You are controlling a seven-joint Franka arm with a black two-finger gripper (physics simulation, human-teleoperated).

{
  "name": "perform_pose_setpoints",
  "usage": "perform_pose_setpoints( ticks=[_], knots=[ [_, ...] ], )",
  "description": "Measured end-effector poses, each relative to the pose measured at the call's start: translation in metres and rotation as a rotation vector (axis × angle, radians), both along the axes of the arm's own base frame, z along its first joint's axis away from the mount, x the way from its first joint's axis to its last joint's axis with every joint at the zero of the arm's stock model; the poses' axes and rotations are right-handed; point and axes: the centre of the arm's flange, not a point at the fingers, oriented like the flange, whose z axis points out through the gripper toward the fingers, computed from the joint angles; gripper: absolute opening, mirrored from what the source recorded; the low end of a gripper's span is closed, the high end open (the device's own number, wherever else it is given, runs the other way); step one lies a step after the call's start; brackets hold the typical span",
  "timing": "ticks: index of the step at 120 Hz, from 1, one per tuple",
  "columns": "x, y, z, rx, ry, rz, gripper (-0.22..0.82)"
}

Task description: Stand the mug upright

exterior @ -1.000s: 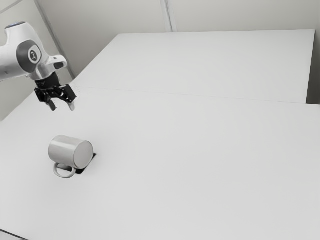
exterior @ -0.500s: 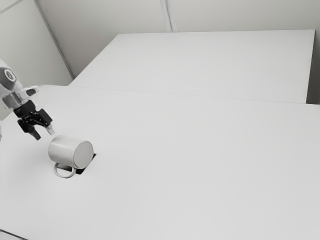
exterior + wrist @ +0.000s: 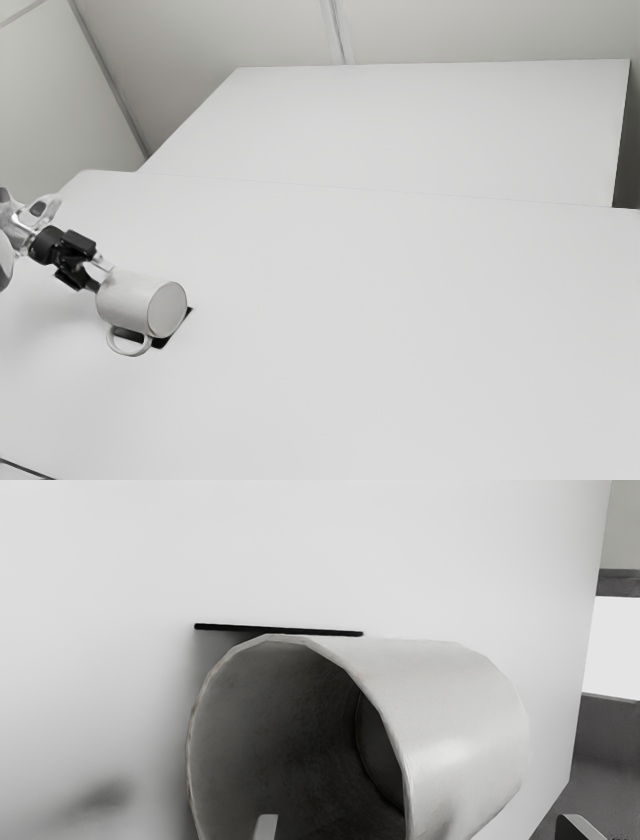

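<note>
The pale desk fills most of the exterior view, and on it, at the lower left, the mug lies on its side, base facing the exterior view's right. The tool is close at the mouth end, spread wide and holding nothing. A thin black piece lies beside and partly behind the mug; the handle points toward the frame's lower edge. In the wrist view one fingertip lines up with the mouth, the other beyond the outer wall, so a pinch across the rim seems intended. Best to ease in straight, squeeze gently, lift clear of the black piece, then tip the mouth upward; a shallow pinch could slip.
</note>
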Motion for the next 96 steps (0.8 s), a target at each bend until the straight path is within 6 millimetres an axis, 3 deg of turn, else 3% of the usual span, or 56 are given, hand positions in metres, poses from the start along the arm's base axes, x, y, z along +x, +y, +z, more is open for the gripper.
perform_pose_setpoints(
  ticks=[25,68,96],
  knots=[
    [0.005,-0.009,-0.004,-0.086,-0.078,-0.012,0.57],
    [0.001,-0.016,-0.011,-0.139,-0.124,-0.022,0.02],
    [0.001,-0.023,-0.015,-0.205,-0.165,0.008,-0.12]
  ],
)
